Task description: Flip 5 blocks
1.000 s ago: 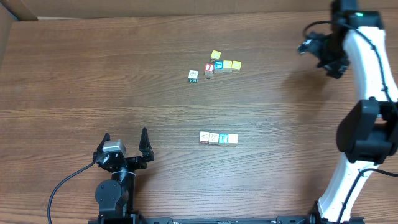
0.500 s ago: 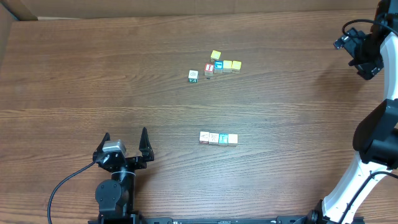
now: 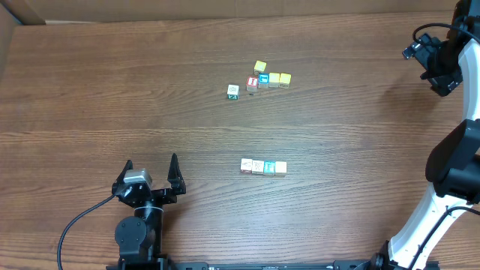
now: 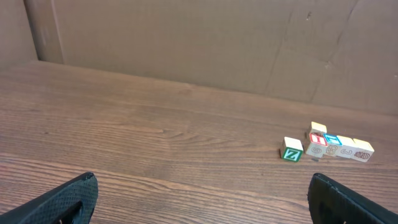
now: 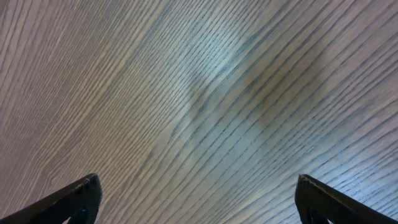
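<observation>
The blocks lie in two groups on the wooden table. A back cluster [image 3: 263, 78] has yellow, blue, red "I" and green-lettered cubes, and it also shows in the left wrist view as a far cluster [image 4: 332, 144] with the green "Z" cube [image 4: 291, 150] set apart on its left. A front row of pale cubes [image 3: 263, 167] sits mid-table. My left gripper [image 3: 150, 169] [image 4: 202, 190] stands open near the front edge, well left of the row. My right gripper [image 3: 429, 66] [image 5: 199, 190] hangs open at the far right over bare wood, holding nothing.
A cardboard wall [image 4: 186, 43] rises behind the table. The right arm's white links [image 3: 439, 195] stand along the right edge. A black cable [image 3: 75, 225] loops beside the left arm's base.
The right arm has swung right, away from the blocks, then held still. The left arm and the blocks have not moved.
</observation>
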Controlling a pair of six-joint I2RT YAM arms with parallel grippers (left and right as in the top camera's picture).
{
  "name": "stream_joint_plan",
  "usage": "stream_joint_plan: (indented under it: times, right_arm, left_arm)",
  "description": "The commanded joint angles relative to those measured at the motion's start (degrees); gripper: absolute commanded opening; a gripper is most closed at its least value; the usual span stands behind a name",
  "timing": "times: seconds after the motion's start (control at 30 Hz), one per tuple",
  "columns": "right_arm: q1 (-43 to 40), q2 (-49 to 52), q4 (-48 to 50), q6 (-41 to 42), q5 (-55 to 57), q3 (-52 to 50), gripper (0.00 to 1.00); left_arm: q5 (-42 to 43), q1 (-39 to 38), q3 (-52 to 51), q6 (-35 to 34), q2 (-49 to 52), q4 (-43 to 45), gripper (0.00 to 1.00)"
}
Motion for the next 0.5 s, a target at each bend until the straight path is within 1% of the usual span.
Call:
stream_joint_plan:
  times: [0.0,0.37,0.43,0.47]
  right_arm:
    - [-0.17,-1.55,0.17,-0.37,-0.02,0.66,1.0]
    - [-0.17,-1.55,0.15,-0.37,0.0,0.66,1.0]
    - [-0.17,-1.55,0.17,-0.37,-0.02,0.66,1.0]
    - [-0.17,-1.55,0.17,-0.37,-0.02,0.66,1.0]
  left_arm:
    - [0.63,-0.39,-0.2,1.05,-0.61,0.09,1.0]
    - [1.2,-0.39,-0.2,1.01,-0.61,1.44,1.0]
    - [5.73,-0.39,-0.2,1.09,-0.61,3.85,1.0]
    - [9.66,-0.39,0.68,0.74,-0.61,5.05,1.0]
